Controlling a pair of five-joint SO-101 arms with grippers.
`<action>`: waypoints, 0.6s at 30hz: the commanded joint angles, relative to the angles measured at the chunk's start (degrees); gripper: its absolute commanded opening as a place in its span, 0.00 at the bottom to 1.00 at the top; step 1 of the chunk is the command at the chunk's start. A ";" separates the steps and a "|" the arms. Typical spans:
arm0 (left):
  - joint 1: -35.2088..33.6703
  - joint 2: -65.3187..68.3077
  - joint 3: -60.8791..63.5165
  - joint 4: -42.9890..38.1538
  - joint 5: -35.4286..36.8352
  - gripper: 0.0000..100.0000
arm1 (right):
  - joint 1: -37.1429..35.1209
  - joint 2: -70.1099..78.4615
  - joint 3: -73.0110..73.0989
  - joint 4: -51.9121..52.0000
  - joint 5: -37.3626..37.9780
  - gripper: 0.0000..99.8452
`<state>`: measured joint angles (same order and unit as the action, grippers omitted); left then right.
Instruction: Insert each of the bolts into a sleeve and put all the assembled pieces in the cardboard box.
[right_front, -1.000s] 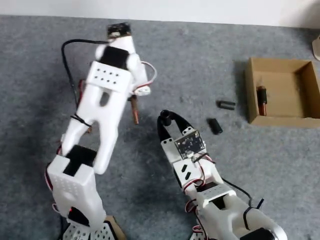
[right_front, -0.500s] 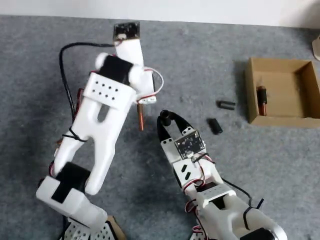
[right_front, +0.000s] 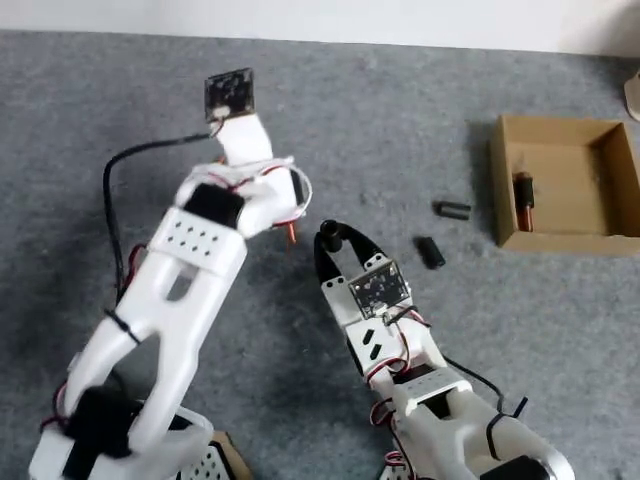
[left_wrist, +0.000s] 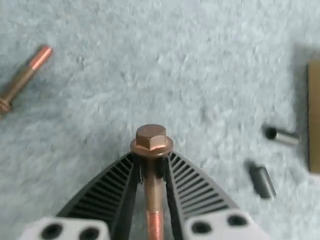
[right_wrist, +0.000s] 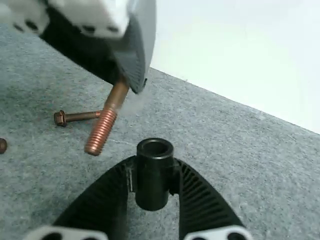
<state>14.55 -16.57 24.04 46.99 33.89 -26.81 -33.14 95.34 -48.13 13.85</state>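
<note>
Between the 2 arms, the left gripper (left_wrist: 152, 161) is clamped on 1 copper bolt (left_wrist: 152, 142) by its shank, its thread near the black sleeve (right_wrist: 152, 182), which the right gripper (right_wrist: 153, 165) pinches upright. Both parts look rigid, light and probably slick, so a firm mid-body grip suits them.

tilted copper bolt (right_wrist: 101, 131), threaded tip just beside open top of upright black sleeve (right_wrist: 153, 175)

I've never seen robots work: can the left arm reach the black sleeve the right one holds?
Probably yes: its bolt hangs tilted just beside the open mouth of the sleeve, nothing between them.
</note>
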 joint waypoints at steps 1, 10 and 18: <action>-0.57 -6.55 4.97 -10.02 -0.35 0.00 | -0.66 -0.75 8.22 0.13 0.70 0.01; -0.31 -19.47 12.53 -14.33 -2.02 0.00 | -0.66 -0.75 4.26 9.01 0.70 0.01; -0.13 -30.73 22.29 -20.84 -1.85 0.00 | -2.33 -1.36 3.56 10.15 0.44 0.01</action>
<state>14.46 -42.42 43.74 31.69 32.31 -27.43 -33.14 95.34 -38.11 13.85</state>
